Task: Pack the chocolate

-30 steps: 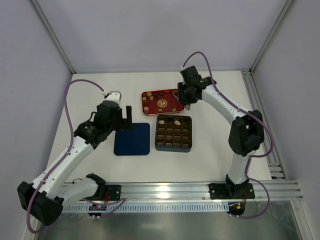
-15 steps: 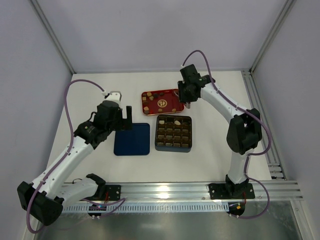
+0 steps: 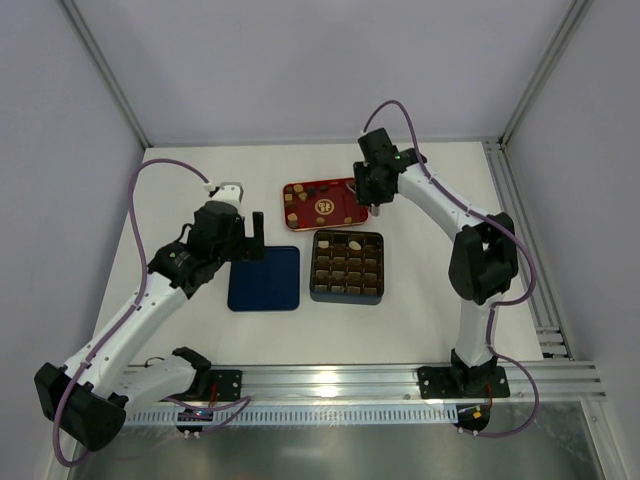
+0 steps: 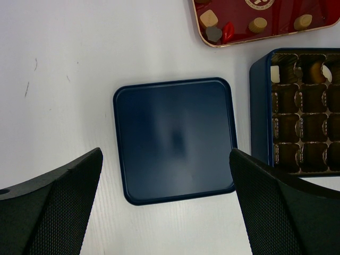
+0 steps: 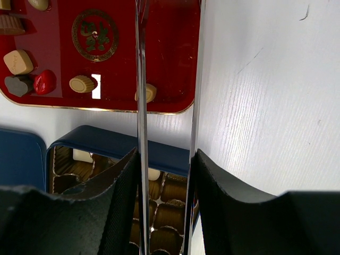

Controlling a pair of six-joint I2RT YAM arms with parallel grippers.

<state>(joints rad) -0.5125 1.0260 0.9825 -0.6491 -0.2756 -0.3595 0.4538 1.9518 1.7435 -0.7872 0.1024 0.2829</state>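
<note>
White tabletop beneath both arms, pale walls around.

Ahead of and below the right gripper: the red tray, with loose chocolate off to that gripper's left (tan round, cream block, red and grey hearts). One more tan piece sits right at the blade on its left. Clamped on what look like thin metal tweezers, fingers pressed to the outer sides, blades apart, nothing visible between them. Probably held so for reach into tiny cups, too narrow for the broad fingers.

Nearer the same gripper's base: the dark blue gridded box, most cups bare, a couple of whitish pieces already seated. Judged early in the packing.

Spread wide above the dark blue lid: the left gripper, gripping nothing. Presumably hung there, with the lid laid flat beside the box, to keep the cups reachable until the end of filling.

From the right wrist: blades against tray and nearest piece, but no tips, cut off by the top edge. From overhead: both arms and the whole layout, though hardly any tweezers. From the left wrist: lid centred between the fingers, box to their right, tray corner ahead and right.
</note>
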